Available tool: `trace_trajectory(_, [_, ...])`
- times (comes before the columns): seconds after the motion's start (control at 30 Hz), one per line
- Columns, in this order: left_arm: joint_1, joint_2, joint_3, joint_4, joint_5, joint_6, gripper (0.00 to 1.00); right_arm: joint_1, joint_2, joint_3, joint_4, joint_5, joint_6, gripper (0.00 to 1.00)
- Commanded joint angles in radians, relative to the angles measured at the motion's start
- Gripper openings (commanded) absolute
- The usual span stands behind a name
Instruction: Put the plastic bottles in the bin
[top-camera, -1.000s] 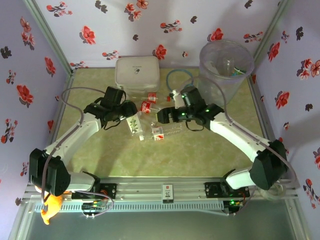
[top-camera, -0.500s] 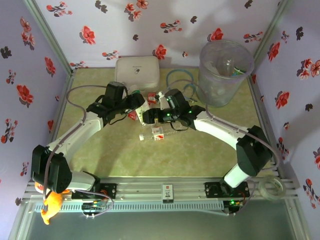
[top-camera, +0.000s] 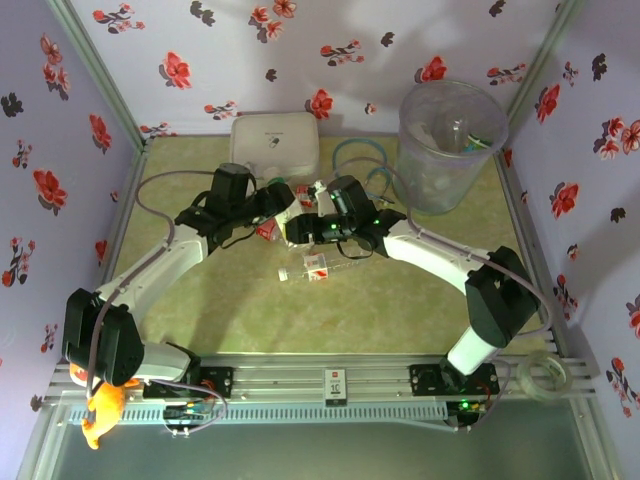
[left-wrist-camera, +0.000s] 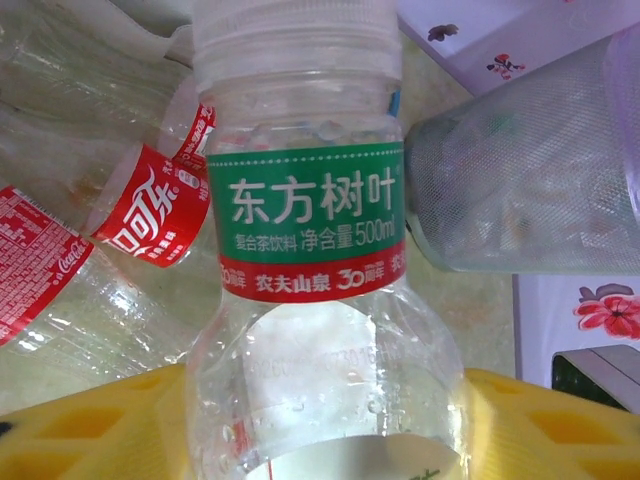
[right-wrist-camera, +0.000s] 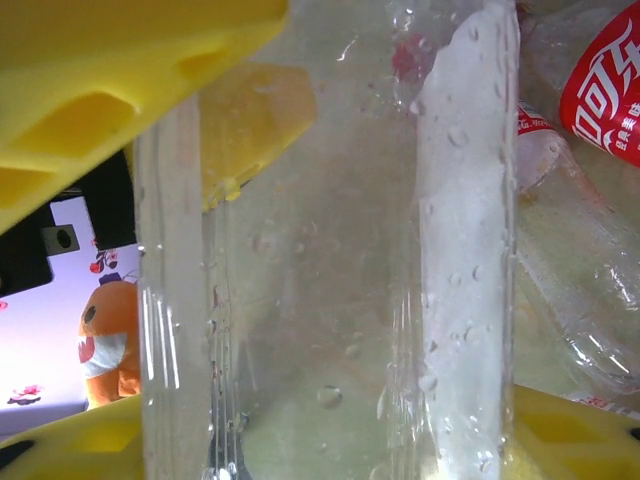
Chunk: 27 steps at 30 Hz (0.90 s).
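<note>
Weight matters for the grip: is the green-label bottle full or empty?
Empty: the green-label bottle in the left gripper is clear throughout, only droplets on its walls.

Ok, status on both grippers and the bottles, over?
Left gripper shut on green-label bottle. Right gripper shut on clear bottle. Both crowded mid-table, well short of the bin. Red-label bottles loose beside them.

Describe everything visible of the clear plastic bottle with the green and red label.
The clear plastic bottle has a pale ribbed cap, a green label with white Chinese characters above a red band, and droplets inside; it looks empty. The left gripper holds its rounded upper body between yellow fingers, cap pointing away from the camera. Red-labelled bottles lie behind it.
</note>
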Motion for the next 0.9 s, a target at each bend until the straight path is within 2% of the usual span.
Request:
trace_trajectory(0.0, [-0.007,-0.001,-0.019,0.029,0.022,-0.006,0.86,-0.008,-0.007,0.036,0.004,0.007,-0.005,0.60])
trace_trajectory(0.07, [-0.007,-0.007,-0.023,0.037,0.022,0.004,0.99,-0.013,-0.012,0.041,-0.020,0.013,-0.020,0.60])
trace_trajectory(0.1, [-0.006,-0.012,-0.024,0.039,0.022,0.009,1.00,-0.017,-0.017,0.046,-0.037,0.019,-0.033,0.59])
trace_trajectory(0.23, [0.016,-0.043,-0.036,0.038,0.020,0.019,1.00,-0.049,-0.076,0.100,-0.213,0.100,-0.149,0.58])
trace_trajectory(0.37, [0.060,-0.078,-0.068,0.020,0.017,0.014,1.00,-0.108,-0.142,0.214,-0.488,0.275,-0.290,0.55])
trace_trajectory(0.43, [0.073,-0.085,-0.088,0.009,0.015,0.012,1.00,-0.140,-0.183,0.261,-0.564,0.344,-0.359,0.55])
trace_trajectory(0.63, [0.077,-0.084,-0.158,0.021,0.015,-0.006,0.99,-0.285,-0.213,0.476,-0.705,0.441,-0.514,0.52])
trace_trajectory(0.87, [0.077,-0.087,-0.158,-0.004,0.015,0.012,1.00,-0.412,-0.117,0.676,-0.724,0.566,-0.647,0.52])
